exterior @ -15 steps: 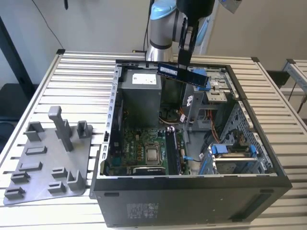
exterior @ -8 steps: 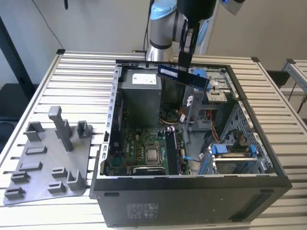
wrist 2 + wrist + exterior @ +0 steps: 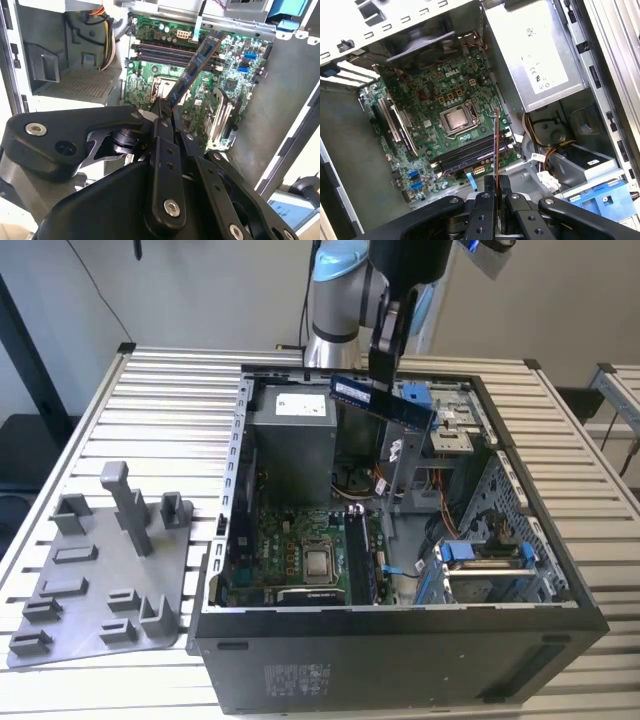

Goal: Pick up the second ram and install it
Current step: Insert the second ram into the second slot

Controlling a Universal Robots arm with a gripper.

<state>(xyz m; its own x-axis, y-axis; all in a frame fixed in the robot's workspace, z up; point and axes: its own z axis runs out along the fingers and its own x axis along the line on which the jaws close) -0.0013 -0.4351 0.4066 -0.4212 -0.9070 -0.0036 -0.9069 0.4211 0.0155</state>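
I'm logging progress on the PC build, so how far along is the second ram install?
Picked up: the gripper is shut on the second ram, holding it in the air above the open computer case. In both wrist views it hangs over the motherboard, close to the memory slots. Left: it is not yet seated in a slot.

One robot arm. One gripper. One second ram, long thin stick. One open computer case. One big green board inside it. One square silver chip. One grey power box. One grey tray.
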